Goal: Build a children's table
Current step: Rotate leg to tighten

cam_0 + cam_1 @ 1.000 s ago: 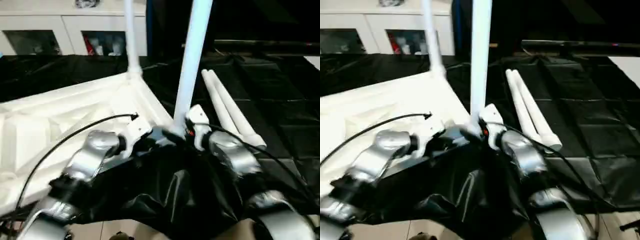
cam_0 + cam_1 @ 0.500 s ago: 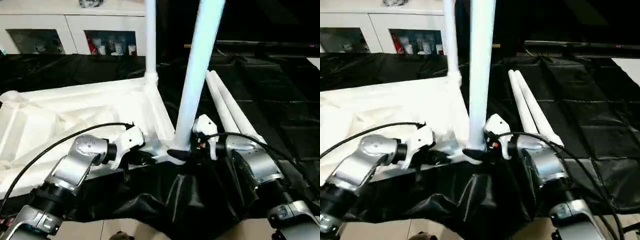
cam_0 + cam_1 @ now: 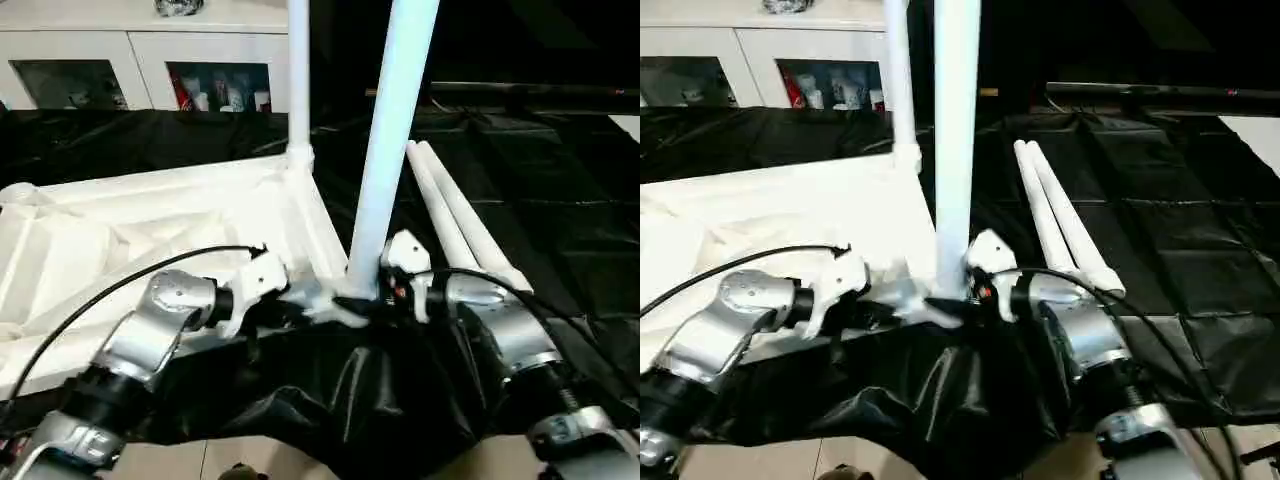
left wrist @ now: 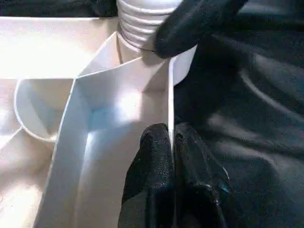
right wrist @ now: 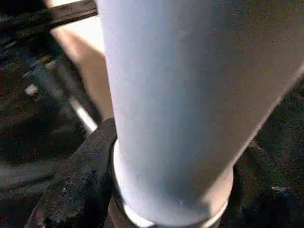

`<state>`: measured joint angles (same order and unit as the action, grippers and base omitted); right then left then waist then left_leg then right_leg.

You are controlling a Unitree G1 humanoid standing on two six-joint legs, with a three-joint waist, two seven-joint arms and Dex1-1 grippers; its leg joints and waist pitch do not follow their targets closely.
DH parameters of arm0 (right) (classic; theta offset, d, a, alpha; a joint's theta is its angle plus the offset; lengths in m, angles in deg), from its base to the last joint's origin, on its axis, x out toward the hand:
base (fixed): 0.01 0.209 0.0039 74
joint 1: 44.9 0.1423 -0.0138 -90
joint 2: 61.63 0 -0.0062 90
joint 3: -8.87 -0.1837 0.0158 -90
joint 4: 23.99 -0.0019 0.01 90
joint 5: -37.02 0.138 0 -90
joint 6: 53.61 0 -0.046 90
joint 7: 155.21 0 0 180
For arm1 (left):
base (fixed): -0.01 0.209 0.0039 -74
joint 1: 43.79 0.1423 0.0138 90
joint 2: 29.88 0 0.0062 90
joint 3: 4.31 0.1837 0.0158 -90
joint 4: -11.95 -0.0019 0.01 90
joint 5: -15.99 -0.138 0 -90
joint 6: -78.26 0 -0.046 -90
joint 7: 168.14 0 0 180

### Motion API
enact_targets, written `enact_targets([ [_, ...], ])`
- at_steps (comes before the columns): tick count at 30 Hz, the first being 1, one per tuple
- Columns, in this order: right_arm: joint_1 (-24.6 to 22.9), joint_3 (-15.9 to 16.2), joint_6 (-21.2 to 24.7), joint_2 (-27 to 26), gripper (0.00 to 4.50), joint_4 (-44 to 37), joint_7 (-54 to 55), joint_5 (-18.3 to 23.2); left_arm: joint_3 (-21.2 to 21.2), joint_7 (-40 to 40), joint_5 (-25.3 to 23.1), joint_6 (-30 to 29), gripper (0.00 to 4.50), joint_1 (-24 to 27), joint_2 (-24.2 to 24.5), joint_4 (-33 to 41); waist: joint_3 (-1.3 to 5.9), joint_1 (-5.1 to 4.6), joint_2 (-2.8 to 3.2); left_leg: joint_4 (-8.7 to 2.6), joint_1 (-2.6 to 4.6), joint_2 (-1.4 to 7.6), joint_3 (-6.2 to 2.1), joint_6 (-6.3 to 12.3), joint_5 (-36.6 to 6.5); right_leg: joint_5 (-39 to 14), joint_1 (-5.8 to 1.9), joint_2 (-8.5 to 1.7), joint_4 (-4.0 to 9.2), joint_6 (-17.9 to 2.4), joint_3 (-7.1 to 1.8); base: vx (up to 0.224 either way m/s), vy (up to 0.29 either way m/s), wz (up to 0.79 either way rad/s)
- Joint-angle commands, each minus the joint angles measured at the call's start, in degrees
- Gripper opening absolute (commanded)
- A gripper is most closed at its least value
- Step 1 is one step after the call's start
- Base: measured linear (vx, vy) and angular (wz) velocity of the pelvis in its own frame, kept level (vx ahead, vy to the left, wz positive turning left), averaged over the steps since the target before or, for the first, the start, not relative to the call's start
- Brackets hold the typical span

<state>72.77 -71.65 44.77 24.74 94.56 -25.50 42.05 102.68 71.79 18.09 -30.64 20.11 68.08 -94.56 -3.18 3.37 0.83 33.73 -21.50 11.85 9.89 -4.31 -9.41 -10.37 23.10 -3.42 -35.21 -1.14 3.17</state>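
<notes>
The upturned tabletop (image 3: 150, 220) lies on black sheeting (image 3: 560, 200). Its near rim is pinched by the left gripper (image 4: 171, 142). At its near corner, an upright leg (image 3: 385, 160) is clasped by the right gripper (image 3: 385, 300). Two spare legs (image 3: 455, 225) lie beside the tabletop.

A white plastic tabletop (image 3: 150, 215), smooth and slightly glossy, is seen with its ribbed underside up. The upright leg (image 3: 392, 140) and two loose legs (image 3: 455, 215) are smooth white plastic tubes with a soft sheen. A ridged, threaded plastic end (image 4: 142, 21) is seen at a corner socket. The surface beneath is covered by a black sheet (image 3: 560, 200), shiny and creased like plastic film. The forearms (image 3: 160, 320) are brushed silver metal. The left gripper's fingers (image 4: 156, 166) are matt black with a grainy, rubbery look.
</notes>
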Motion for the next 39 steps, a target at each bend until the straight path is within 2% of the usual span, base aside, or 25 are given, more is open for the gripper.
enact_targets([
  [1, 1.4, -0.7, 1.1, -4.2, 2.72, 4.7, 8.6, -0.7, -2.8, -7.4, -0.5, -1.8, 0.0, -4.2, -3.9, -1.9, 3.86, 0.05, 0.28, -3.88, 0.93, 1.0, -0.3, -0.2, -14.0, -13.8, -2.71, -3.84, 4.44, -11.0, -2.42, 0.0, 0.0, 0.0],
  [2, 1.5, -0.9, 1.2, -4.5, 2.72, 5.0, 9.2, -0.7, -2.8, -7.9, -0.6, -2.0, 0.0, -4.4, -4.1, -2.1, 3.78, -0.18, 0.29, -3.86, 0.93, 0.92, -0.21, -0.43, -13.9, -13.6, -2.52, -3.76, 4.53, -11.1, -2.47, 0.0, 0.0, 0.0],
  [6, 4.3, -2.9, 1.6, -10.0, 2.72, 11.4, 21.2, -1.9, -3.9, -17.1, -2.9, -5.3, 0.0, -8.3, -8.3, -6.7, 4.01, -0.19, 0.33, -3.76, 0.9, 0.86, -0.27, -0.87, -13.1, -12.1, -2.76, -3.83, 4.29, -11.3, -2.43, 0.0, 0.0, 0.0],
  [7, 4.3, -2.9, 1.6, -10.0, 2.72, 11.4, 21.2, -1.9, -3.9, -17.1, -2.9, -5.3, 0.0, -8.3, -8.3, -6.7, 4.02, -0.11, 0.37, -3.71, 0.83, 0.77, -0.26, -0.83, -12.6, -11.5, -2.78, -3.84, 4.3, -11.3, -2.43, 0.0, 0.0, 0.0],
  [8, 5.6, -4.0, 1.6, -11.7, 2.72, 14.0, 25.4, -2.0, -4.3, -19.4, -3.0, -5.5, 0.0, -9.4, -9.8, -8.1, 4.11, -0.07, 0.52, -3.75, 0.85, 0.8, -0.33, -0.85, -12.3, -10.8, -2.88, -3.82, 4.19, -11.3, -2.39, 0.0, 0.0, 0.0],
  [10, 8.0, -5.5, 0.5, -14.3, 2.72, 18.3, 30.7, -2.0, -4.1, -22.0, -3.5, -5.1, 0.0, -10.7, -12.0, -10.0, 4.05, -0.22, 0.44, -3.72, 0.95, 0.73, -0.25, -0.99, -12.9, -11.0, -2.76, -3.83, 4.34, -11.5, -2.39, 0.0, 0.0, 0.0],
  [11, 8.3, -5.6, 0.1, -14.8, 2.72, 18.8, 30.6, -1.9, -3.6, -21.7, -3.8, -4.6, 0.0, -10.7, -12.1, -10.0, 4.12, -0.14, 0.72, -3.72, 0.99, 0.81, -0.33, -1.06, -13.1, -10.8, -2.78, -3.93, 4.25, -11.6, -2.38, 0.0, 0.0, 0.0],
  [12, 8.7, -5.6, -0.7, -15.3, 3.07, 19.3, 29.7, -1.9, -3.2, -21.3, -3.9, -3.9, 0.0, -10.7, -12.5, -9.9, 4.12, -0.13, 0.58, -3.74, 0.86, 0.86, -0.31, -0.81, -13.3, -10.3, -2.91, -3.96, 4.3, -11.5, -2.37, 0.0, 0.0, 0.0],
  [15, 9.1, -5.9, -1.1, -15.8, 3.07, 19.5, 28.2, -1.3, -2.9, -20.5, -3.7, -3.6, 0.0, -10.5, -12.7, -9.3, 4.09, -0.1, 0.55, -3.77, 0.77, 0.88, -0.26, -0.17, -13.0, -8.6, -2.98, -3.85, 4.17, -11.7, -2.37, 0.0, 0.0, 0.0],
  [17, 9.4, -6.2, -1.3, -15.9, 3.47, 19.5, 27.3, -1.0, -2.6, -19.7, -3.4, -3.0, 0.0, -10.1, -12.4, -8.9, 4.02, -0.1, 0.53, -3.83, 0.86, 0.9, -0.26, -0.05, -14.0, -9.9, -2.97, -3.89, 4.33, -11.7, -2.36, 0.0, 0.0, 0.0],
  [18, 9.5, -6.1, -1.6, -15.9, 3.48, 19.6, 27.1, -1.1, -2.5, -19.3, -3.3, -2.6, 0.0, -10.0, -12.3, -8.7, 4.0, -0.1, 0.55, -3.85, 0.86, 0.91, -0.26, -0.02, -14.1, -10.2, -2.96, -3.9, 4.35, -11.6, -2.35, 0.0, 0.0, 0.0],
  [21, 9.5, -4.7, -3.6, -14.0, 3.63, 18.9, 24.8, -2.7, -2.4, -16.5, -2.5, -2.0, 0.0, -8.5, -10.4, -7.5, 4.03, -0.2, 0.62, -3.87, 0.81, 0.92, -0.3, -0.11, -14.1, -10.3, -2.97, -3.92, 4.3, -11.7, -2.37, 0.0, 0.0, 0.0],
  [26, 8.1, -2.0, -4.8, -9.7, 3.63, 14.6, 17.9, -3.8, -2.1, -10.8, -0.8, 0.2, 0.0, -6.0, -7.3, -4.3, 4.12, -0.58, 0.45, -3.73, 0.5, 0.98, -0.27, 1.16, -12.1, -6.8, -3.3, -3.93, 3.97, -12.6, -2.36, 0.0, 0.0, 0.0],
  [32, 3.8, 0.9, -2.9, -2.4, 3.63, 5.6, 1.4, -1.0, -1.3, -1.2, 2.9, 1.4, 0.0, -2.7, -3.3, 0.7, 3.97, -0.13, 0.29, -3.73, 0.69, 1.21, -0.16, 2.23, -12.6, -8.3, -3.18, -3.87, 4.05, -12.6, -2.41, 0.0, 0.0, 0.0],
  [36, 1.9, 2.2, -1.4, 1.9, 3.63, 1.4, -6.1, 0.8, -0.2, 3.4, 3.8, 1.4, 0.0, -1.0, -0.7, 3.0, 3.72, 0.24, 0.32, -3.86, 0.93, 1.31, -0.1, 1.89, -14.2, -11.6, -2.77, -3.85, 4.42, -12.3, -2.44, 0.0, 0.0, 0.0],
  [39, 0.4, 2.9, 0.1, 5.0, 3.63, -2.5, -11.3, 2.0, 0.3, 6.5, 4.3, 1.3, 0.0, 0.1, 1.2, 4.3, 3.69, 0.62, 0.31, -3.96, 0.93, 1.34, -0.18, 1.55, -14.6, -12.8, -2.81, -3.78, 4.42, -11.6, -2.43, 0.0, 0.0, 0.0],
])
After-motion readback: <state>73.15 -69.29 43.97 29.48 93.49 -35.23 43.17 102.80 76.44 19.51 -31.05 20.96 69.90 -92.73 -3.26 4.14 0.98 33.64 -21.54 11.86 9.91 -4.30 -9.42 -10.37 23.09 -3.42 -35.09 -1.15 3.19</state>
